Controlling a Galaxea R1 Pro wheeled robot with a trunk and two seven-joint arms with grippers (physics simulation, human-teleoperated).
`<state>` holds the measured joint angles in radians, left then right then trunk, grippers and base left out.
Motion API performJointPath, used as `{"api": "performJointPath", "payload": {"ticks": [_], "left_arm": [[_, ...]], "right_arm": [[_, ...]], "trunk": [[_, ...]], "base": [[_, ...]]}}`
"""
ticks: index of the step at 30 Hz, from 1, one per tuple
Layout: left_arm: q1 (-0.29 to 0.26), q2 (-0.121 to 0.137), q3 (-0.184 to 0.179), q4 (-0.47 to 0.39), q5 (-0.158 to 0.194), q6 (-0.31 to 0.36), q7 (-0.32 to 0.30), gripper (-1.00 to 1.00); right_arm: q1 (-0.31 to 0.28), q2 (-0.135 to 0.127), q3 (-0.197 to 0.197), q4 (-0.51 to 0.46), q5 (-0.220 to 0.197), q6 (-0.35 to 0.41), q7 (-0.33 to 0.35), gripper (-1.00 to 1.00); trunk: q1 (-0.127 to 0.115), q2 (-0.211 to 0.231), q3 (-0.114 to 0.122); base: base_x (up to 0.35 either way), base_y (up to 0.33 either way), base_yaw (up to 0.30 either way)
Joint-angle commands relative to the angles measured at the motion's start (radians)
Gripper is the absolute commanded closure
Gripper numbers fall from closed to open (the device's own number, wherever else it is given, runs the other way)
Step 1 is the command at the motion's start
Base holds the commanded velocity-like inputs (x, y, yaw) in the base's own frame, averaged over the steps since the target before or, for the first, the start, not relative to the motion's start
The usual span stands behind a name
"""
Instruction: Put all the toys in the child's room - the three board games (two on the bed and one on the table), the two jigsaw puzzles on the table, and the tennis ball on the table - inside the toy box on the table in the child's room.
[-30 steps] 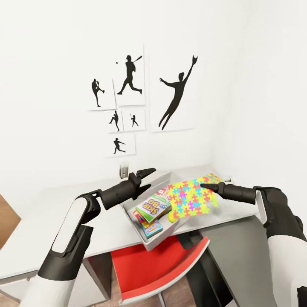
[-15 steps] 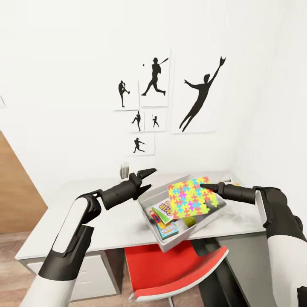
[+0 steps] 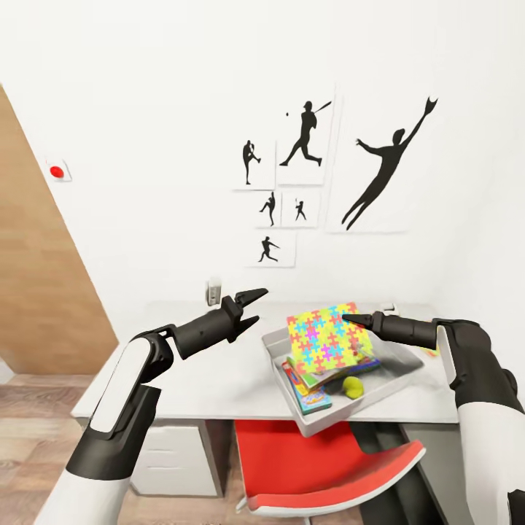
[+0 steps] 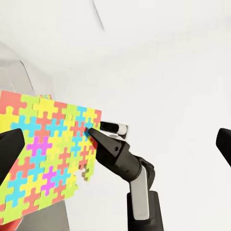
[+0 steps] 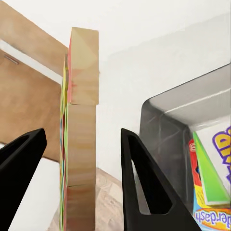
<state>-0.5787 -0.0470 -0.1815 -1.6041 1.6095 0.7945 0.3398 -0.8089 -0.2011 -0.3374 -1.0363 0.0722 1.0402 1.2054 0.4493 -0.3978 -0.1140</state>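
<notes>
The right hand (image 3: 348, 318) holds the upright jigsaw puzzle (image 3: 324, 337) between its fingers. Below it sits the toy box (image 3: 394, 380) on the desk (image 3: 182, 379). The left hand (image 3: 254, 306) hovers open and empty just beside the puzzle.

A child's bedroom in a home, rendered in simulation. White walls carry a cluster of black baseball-player silhouette prints (image 3: 306, 138), the largest a leaping catcher (image 3: 386, 171). Below them stands a pale grey worktop (image 3: 197, 372) with drawers (image 3: 171, 456) and a red chair (image 3: 328, 463) pushed under it. A grey toy box (image 3: 397, 364) on the worktop holds bright game boxes (image 3: 310, 397) and a tennis ball (image 3: 353, 386). The floor (image 3: 29, 437) is wood, with a wooden panel (image 3: 36, 262) at the left.
</notes>
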Motion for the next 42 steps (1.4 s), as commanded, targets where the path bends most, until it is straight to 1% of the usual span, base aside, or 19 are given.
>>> {"api": "performJointPath", "payload": {"ticks": [1, 14, 20, 28, 42], "left_arm": [[-0.001, -0.001, 0.001, 0.000, 0.010, 0.002, 0.010, -1.00], [-0.001, 0.002, 0.001, 0.001, 0.010, 0.002, 0.011, -1.00], [0.001, 0.004, 0.003, 0.001, 0.010, 0.001, 0.008, -1.00], [0.020, 0.004, 0.010, 0.001, 0.010, -0.001, 0.006, -1.00], [0.025, 0.004, 0.011, 0.000, 0.010, -0.001, 0.005, -1.00]], "right_arm": [[-0.001, 0.000, -0.002, -0.001, 0.007, 0.007, 0.008, 1.00], [-0.001, -0.001, -0.003, -0.001, 0.006, 0.007, 0.008, 1.00], [-0.001, -0.001, -0.003, -0.001, 0.006, 0.007, 0.008, 1.00], [-0.001, -0.001, -0.003, -0.002, 0.006, 0.007, 0.008, 1.00], [-0.001, 0.000, -0.002, -0.003, 0.006, 0.007, 0.008, 1.00]], "trunk": [[0.001, -0.002, -0.002], [0.001, -0.002, -0.002], [0.001, -0.002, -0.001], [0.001, -0.002, -0.001], [0.001, -0.002, -0.001]], "base": [[0.000, 0.000, 0.145], [0.006, -0.002, 0.036], [0.159, -0.106, 0.003], [0.127, -0.056, 0.002], [0.012, -0.005, 0.167]]}}
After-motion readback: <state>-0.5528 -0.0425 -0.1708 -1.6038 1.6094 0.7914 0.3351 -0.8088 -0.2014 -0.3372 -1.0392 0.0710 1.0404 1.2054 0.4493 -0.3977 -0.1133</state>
